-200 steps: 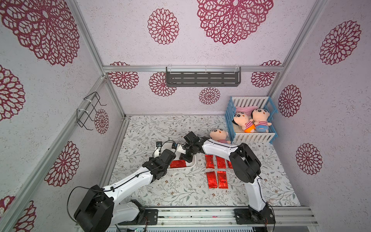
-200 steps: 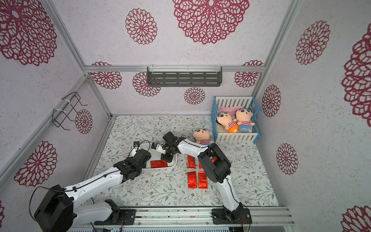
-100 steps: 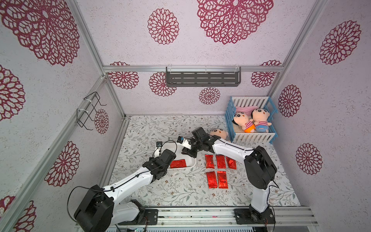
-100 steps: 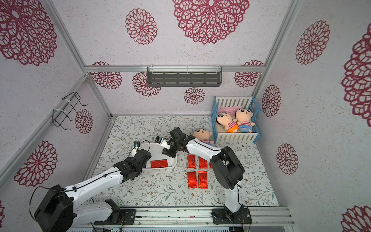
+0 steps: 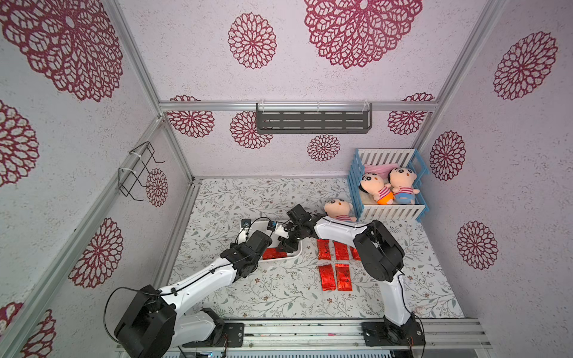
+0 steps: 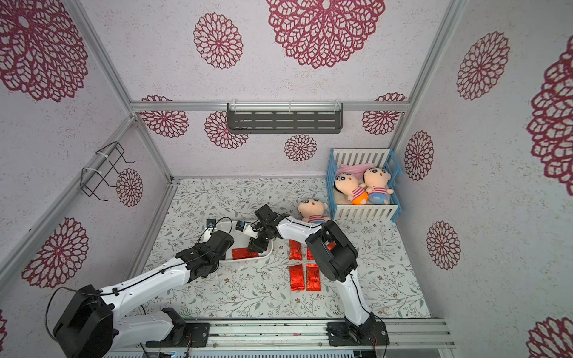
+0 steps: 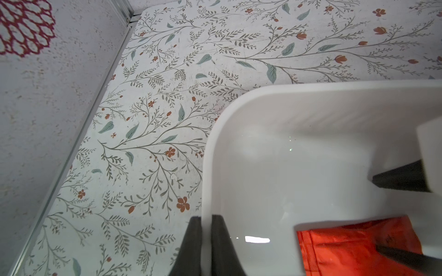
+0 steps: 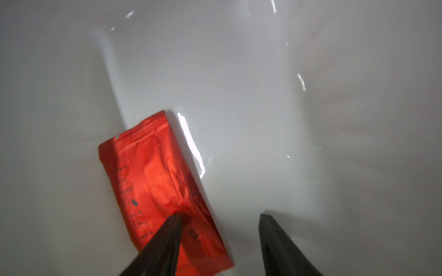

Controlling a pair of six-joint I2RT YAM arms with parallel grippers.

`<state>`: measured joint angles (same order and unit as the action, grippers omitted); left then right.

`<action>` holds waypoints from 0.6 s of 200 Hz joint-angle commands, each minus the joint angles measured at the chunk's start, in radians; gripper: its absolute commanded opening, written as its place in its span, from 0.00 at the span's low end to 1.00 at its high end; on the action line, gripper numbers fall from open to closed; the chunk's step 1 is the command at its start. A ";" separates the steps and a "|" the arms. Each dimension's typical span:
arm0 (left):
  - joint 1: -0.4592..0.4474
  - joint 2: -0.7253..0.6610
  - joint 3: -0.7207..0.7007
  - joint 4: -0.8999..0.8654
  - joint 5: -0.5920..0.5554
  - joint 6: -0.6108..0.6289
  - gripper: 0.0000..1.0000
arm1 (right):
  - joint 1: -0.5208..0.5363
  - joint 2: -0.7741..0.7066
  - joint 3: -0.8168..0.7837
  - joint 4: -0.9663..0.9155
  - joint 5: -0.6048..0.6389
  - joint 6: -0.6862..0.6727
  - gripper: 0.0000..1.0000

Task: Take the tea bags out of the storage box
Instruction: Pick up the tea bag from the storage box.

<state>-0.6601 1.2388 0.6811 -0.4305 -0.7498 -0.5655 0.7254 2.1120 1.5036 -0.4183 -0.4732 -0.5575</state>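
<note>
Tea bags [image 5: 328, 276], five of them, lie flat on the table cover [image 5: 248, 198] beside the right arm. Three are in a back row and two in front, and the arm's elbow partly hides the back row's outermost one. The sixth bag [image 8: 155, 181] lies alone on the floor of the box [image 5: 295, 254], close to its front wall.

The left claw [image 7: 203, 218] is pinched narrow on the box wall, one finger inside and one outside. The right claw [image 8: 221, 215] is down inside the box with its jaws apart and holds nothing. One fingertip is over the end of the sixth bag, though contact cannot be judged, and the other is over bare white plastic.

The cover is white, printed with grey-green leafy sprigs and small orange flowers, and it shows faint scuffs. It runs up to pale, rough-textured walls [image 5: 310, 77] stamped with crimson flower medallions, with aluminium bars [image 5: 210, 106] at the joints. A grey slotted shelf [image 5: 313, 122] hangs on the back wall and a black wire rack [image 5: 136, 173] on the left wall.

In the back right corner stands a blue-and-white crib [image 5: 390, 212] holding two dolls [image 5: 376, 189] and a pink cloth. A third doll [image 5: 338, 207] lies on the cover just beside it. Both arm bases are mounted on a metal rail [image 5: 310, 330] along the front edge.
</note>
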 commanded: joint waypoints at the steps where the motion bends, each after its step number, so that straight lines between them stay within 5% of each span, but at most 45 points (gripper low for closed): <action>1: -0.018 0.007 0.009 0.013 -0.008 0.015 0.00 | 0.020 0.032 0.037 -0.123 -0.096 -0.114 0.53; 66: -0.018 0.008 0.009 0.012 -0.005 0.016 0.00 | 0.037 0.042 0.059 -0.222 -0.123 -0.147 0.36; 120: -0.018 0.018 0.014 0.010 -0.007 0.016 0.00 | 0.043 0.041 0.066 -0.204 -0.090 -0.125 0.09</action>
<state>-0.6605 1.2457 0.6811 -0.4320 -0.7486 -0.5652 0.7528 2.1372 1.5543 -0.5236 -0.4950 -0.5568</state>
